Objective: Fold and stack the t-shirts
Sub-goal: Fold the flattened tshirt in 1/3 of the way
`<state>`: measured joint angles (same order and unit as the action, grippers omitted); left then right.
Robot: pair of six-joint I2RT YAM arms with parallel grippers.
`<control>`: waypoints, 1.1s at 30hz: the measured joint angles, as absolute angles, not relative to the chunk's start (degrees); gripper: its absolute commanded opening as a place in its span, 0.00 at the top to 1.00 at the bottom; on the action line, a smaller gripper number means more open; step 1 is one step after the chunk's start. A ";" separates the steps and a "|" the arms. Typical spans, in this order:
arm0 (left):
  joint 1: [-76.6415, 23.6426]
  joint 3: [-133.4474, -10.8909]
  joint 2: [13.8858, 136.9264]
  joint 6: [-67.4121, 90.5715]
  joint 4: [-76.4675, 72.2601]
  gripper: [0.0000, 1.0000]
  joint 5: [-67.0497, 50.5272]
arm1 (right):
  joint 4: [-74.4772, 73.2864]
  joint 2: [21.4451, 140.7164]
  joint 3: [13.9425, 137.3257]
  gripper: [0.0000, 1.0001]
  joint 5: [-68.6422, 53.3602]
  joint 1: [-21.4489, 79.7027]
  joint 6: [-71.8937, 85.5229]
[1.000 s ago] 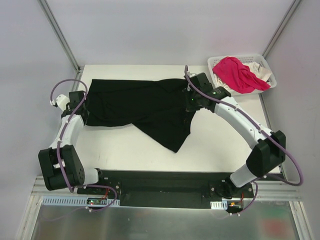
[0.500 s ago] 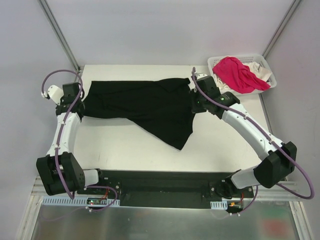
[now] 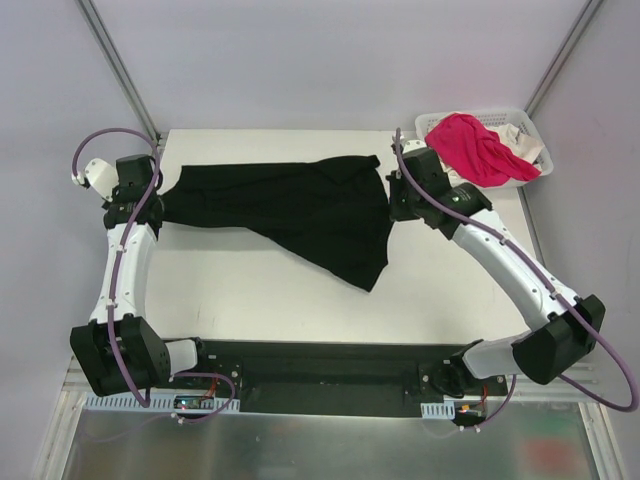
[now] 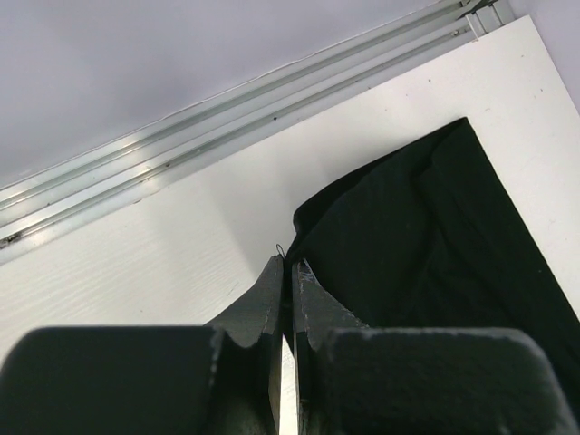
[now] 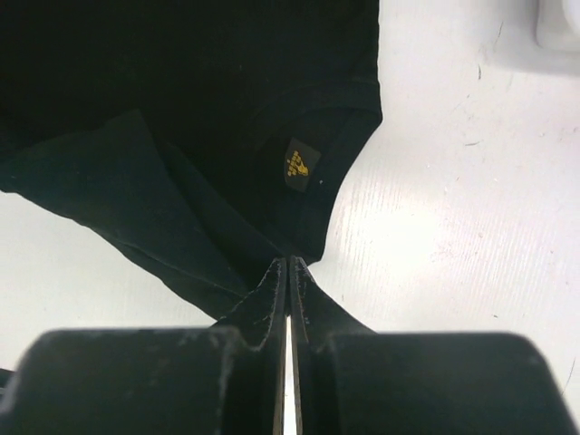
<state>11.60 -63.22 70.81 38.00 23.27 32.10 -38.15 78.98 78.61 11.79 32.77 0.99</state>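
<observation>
Occlusions
White cloth shirt mostly under bright pink shirt in white plastic lattice basket; yellow tag mark on black cloth shirt unreadable.

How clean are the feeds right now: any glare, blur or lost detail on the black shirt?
Top external: evenly lit and sharp, but the black shirt reads as a near-flat dark mass. Left wrist: the fingers up close are soft and dark; mild sheen on the metal rail. Right wrist: cloth folds and the yellow label are crisp.
</observation>
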 measured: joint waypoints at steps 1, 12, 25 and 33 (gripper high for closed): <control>11.60 -63.22 70.78 37.93 23.31 1.00 32.08 | -38.50 79.02 79.44 0.99 11.79 32.77 0.99; 11.70 -63.07 69.45 36.69 23.31 1.00 32.18 | -41.74 81.97 92.86 0.99 11.84 32.77 0.97; 11.70 -62.94 68.03 35.33 23.33 1.00 32.62 | -44.07 82.78 93.91 0.99 11.66 32.25 -0.25; 11.70 -62.98 68.38 33.95 23.38 1.00 33.74 | -43.55 82.70 90.59 0.99 9.61 32.18 -0.25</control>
